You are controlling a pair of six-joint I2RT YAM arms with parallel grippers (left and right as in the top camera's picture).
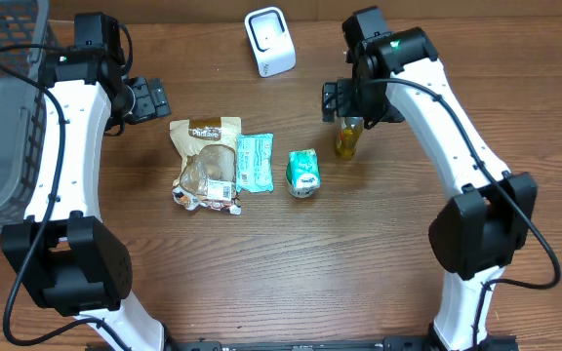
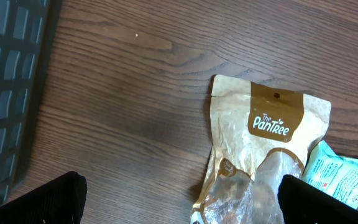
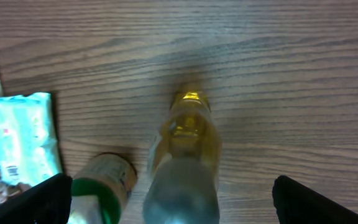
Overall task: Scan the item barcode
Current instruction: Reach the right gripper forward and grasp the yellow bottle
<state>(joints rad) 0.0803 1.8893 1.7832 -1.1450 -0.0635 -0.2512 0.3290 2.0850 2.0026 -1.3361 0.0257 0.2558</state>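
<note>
Yellow-tinted bottle (image 3: 188, 134), smooth rounded plastic, appears to stand upright on the wood-grain table (image 1: 379, 244), between the widely spread, empty jaws of the right pincer (image 3: 176, 200). Left pincer (image 1: 154, 98) hangs released near the crinkly pouch (image 2: 263, 149). An off-centre squeeze could topple the slick bottle, well apart from the white scanner (image 1: 269, 41).

A brown wood-grain bench (image 1: 291, 263) fills the view under soft, even light. A grey mesh basket (image 1: 8, 34) sits at its far left edge.
</note>
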